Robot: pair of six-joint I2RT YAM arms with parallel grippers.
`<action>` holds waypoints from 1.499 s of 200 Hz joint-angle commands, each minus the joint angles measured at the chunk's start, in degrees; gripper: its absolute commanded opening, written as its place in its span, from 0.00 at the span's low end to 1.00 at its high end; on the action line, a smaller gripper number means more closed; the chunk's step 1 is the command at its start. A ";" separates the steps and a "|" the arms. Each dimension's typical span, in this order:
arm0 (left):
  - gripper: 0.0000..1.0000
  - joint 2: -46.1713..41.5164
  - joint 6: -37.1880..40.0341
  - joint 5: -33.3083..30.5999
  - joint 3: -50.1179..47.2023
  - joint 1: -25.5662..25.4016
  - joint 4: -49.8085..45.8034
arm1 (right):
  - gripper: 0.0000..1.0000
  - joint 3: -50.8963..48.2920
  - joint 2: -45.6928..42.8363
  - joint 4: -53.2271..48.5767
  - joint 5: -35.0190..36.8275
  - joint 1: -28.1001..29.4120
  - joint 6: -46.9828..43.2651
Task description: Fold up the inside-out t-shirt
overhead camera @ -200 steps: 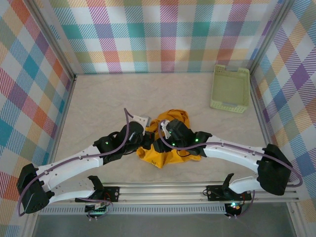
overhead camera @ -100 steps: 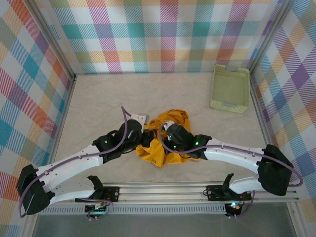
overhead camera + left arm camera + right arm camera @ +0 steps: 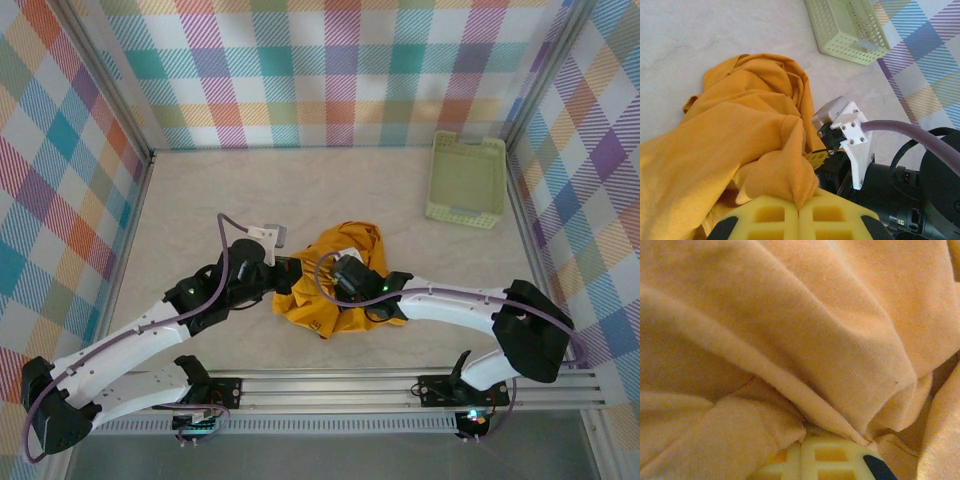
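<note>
We see the inside-out t-shirt [image 3: 352,246] lying as a crumpled mustard-yellow heap on the pale table [image 3: 200,200], directly between the two grippers and touching both.

The left gripper [image 3: 287,275] meets the heap from its left edge. In its wrist view, the left gripper [image 3: 799,206] has its yellow pads pressed together, with a peak of the shirt [image 3: 740,125] pinched between them. The rest of the cloth spreads away ahead of the fingertips and to their left.

The right gripper [image 3: 340,287] rests on the near part of the heap, just beside the left one. Up close, the right gripper [image 3: 804,444] is closed too, with a fold of the shirt [image 3: 790,315] caught at its tips.

A pale green basket [image 3: 466,180] sits well apart, beyond the right gripper, by the far right wall.
</note>
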 commanded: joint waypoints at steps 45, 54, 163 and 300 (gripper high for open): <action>0.00 3.77 -1.13 1.18 2.67 0.97 0.23 | 0.47 3.08 -17.93 -7.23 -6.84 2.29 -7.30; 0.00 4.15 -0.99 1.55 2.65 1.00 0.53 | 0.46 3.62 -18.34 -6.44 -10.26 2.74 -7.57; 0.00 0.74 -1.09 2.15 0.10 0.97 -0.52 | 0.33 8.09 -5.93 4.50 -12.76 2.79 -13.38; 0.00 -3.88 0.29 0.43 -5.14 0.98 -3.74 | 0.40 9.66 -0.93 8.14 -24.93 -0.41 -17.25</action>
